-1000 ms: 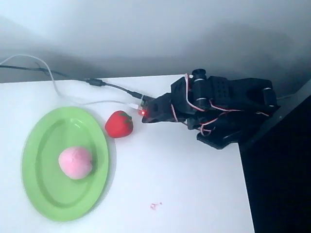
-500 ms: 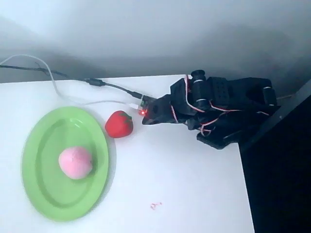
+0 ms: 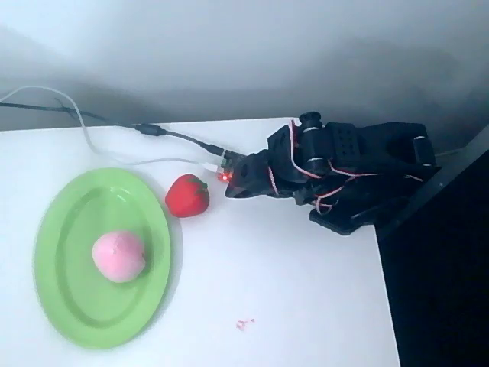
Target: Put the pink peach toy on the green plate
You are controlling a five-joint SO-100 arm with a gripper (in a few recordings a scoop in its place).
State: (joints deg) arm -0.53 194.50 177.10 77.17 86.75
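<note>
In the overhead view the pink peach toy rests inside the green plate, a little right of the plate's middle. The plate lies at the left of the white table. My black arm is folded up at the table's right rear, and its gripper points left toward the toys, well apart from the peach. The fingers form one dark tip, so whether they are open or shut cannot be made out.
A red strawberry toy with a green top sits just right of the plate's rim, close to the gripper's tip. Cables run along the table's back edge. The table's right edge drops into dark floor.
</note>
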